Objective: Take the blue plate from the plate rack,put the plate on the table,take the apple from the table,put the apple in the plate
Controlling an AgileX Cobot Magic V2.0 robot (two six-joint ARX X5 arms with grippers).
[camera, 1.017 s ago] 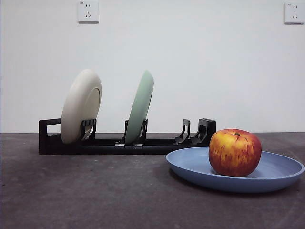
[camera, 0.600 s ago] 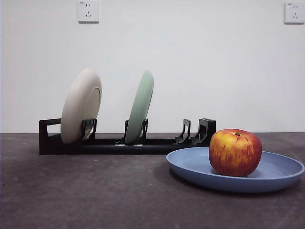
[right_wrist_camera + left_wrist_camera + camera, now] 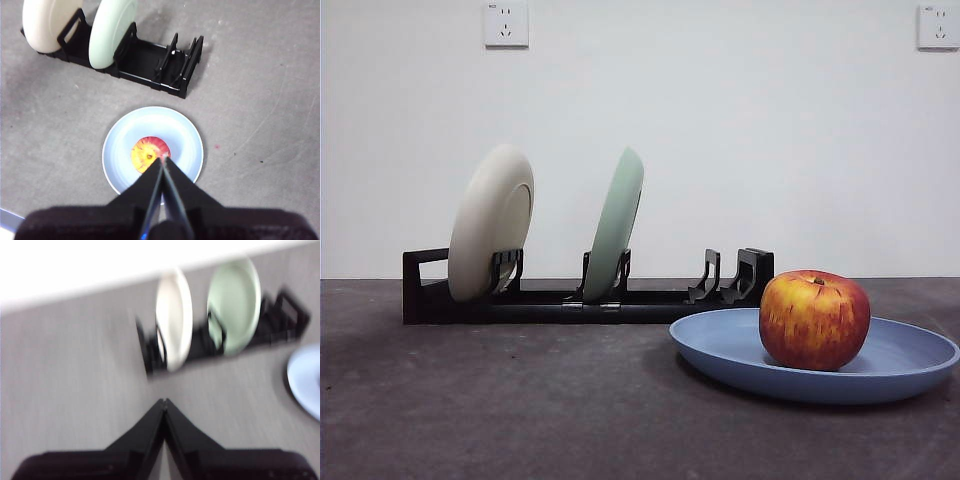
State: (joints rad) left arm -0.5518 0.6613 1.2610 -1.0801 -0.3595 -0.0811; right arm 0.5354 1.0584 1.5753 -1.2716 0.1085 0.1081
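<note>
The blue plate (image 3: pixel 880 365) lies flat on the table (image 3: pixel 500 400) in front of the rack's right end, and the red-and-yellow apple (image 3: pixel 814 319) sits upright inside it. From high above, the right wrist view shows the apple (image 3: pixel 150 152) in the middle of the plate (image 3: pixel 185 145), with my right gripper (image 3: pixel 162 161) shut and empty well above them. My left gripper (image 3: pixel 164 402) is shut and empty too, held high and away from the rack, with the rack and the blue plate's edge (image 3: pixel 305 382) in its blurred view. Neither gripper appears in the front view.
The black plate rack (image 3: pixel 550 300) stands at the back left of the table, holding a cream-white plate (image 3: pixel 490 222) and a pale green plate (image 3: pixel 615 225) upright. Its right-hand slots (image 3: pixel 730 275) hold nothing. A white wall with two sockets rises behind.
</note>
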